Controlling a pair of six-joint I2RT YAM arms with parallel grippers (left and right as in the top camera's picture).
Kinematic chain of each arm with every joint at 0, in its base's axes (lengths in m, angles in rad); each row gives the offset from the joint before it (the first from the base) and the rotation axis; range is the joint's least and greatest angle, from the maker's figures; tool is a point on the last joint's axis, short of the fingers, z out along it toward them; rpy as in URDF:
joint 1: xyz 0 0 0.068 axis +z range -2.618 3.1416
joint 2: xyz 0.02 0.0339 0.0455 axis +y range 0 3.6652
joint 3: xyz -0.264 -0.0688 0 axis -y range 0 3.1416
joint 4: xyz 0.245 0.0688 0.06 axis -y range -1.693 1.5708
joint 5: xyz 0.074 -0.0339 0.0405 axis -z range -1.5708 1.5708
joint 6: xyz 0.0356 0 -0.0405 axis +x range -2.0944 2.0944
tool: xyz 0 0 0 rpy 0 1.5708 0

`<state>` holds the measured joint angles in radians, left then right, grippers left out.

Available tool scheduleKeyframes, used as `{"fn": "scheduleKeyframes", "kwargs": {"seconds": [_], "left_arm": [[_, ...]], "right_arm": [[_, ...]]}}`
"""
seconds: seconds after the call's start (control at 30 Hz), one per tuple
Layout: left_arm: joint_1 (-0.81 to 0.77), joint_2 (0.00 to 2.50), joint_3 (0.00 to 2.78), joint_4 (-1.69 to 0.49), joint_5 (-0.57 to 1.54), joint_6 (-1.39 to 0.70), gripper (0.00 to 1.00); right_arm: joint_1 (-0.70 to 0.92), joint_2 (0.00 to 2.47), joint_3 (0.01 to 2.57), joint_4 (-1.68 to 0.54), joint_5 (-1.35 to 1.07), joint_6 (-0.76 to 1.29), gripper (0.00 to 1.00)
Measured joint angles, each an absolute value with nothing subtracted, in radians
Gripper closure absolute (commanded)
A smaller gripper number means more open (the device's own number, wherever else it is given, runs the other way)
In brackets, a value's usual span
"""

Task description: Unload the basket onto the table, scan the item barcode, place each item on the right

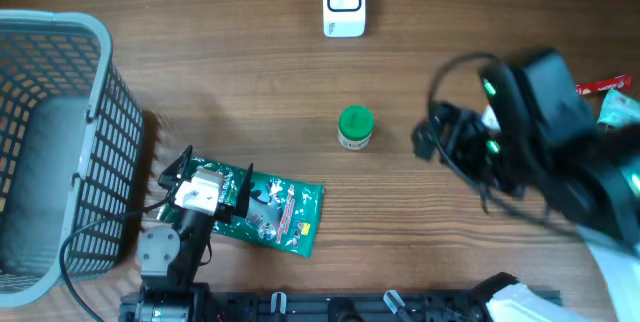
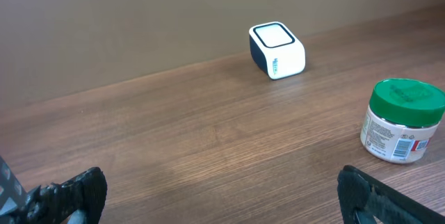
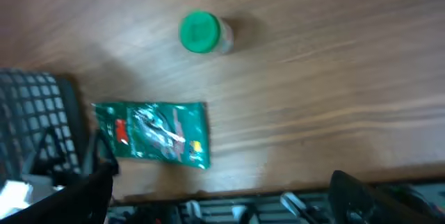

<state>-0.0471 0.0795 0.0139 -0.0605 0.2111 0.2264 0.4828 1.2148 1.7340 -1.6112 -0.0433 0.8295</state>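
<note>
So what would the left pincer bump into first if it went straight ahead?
Probably just the wall behind the table. The open left pincer aims over empty wood toward the wall; the white scanner sits a bit right, and the green-lidded jar is well to the right. Depth is hard to judge.

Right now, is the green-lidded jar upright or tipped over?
Upright. In the left wrist view the jar stands on its base, green lid on top; overhead, the lid's round face points up.
</note>
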Motion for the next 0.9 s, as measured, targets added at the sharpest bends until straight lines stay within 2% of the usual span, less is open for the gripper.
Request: {"fn": "scheduleKeyframes", "kwargs": {"seconds": [0.13, 0.27, 0.4, 0.57, 0.77, 0.9], "left_arm": [[-0.047, 0.08, 0.014, -0.061, 0.211, 0.227, 0.0], [-0.047, 0.08, 0.014, -0.061, 0.211, 0.227, 0.0], [-0.047, 0.08, 0.014, -0.061, 0.211, 0.227, 0.0], [-0.047, 0.08, 0.014, -0.061, 0.211, 0.226, 0.0], [-0.047, 0.08, 0.014, -0.061, 0.211, 0.227, 0.0], [-0.047, 0.08, 0.014, -0.062, 0.211, 0.227, 0.0]], "right_arm": [[0.483, 1.032, 1.573, -1.611, -0.043, 0.828, 0.0], [0.483, 0.983, 1.469, -1.595, -0.043, 0.83, 0.0], [0.483, 0.999, 1.412, -1.416, -0.043, 0.833, 0.0], [0.484, 1.203, 1.39, -1.248, -0.043, 0.833, 0.0], [0.484, 1.613, 1.39, -1.166, -0.047, 0.831, 0.0], [0.484, 1.688, 1.406, -1.078, -0.054, 0.824, 0.0]]}}
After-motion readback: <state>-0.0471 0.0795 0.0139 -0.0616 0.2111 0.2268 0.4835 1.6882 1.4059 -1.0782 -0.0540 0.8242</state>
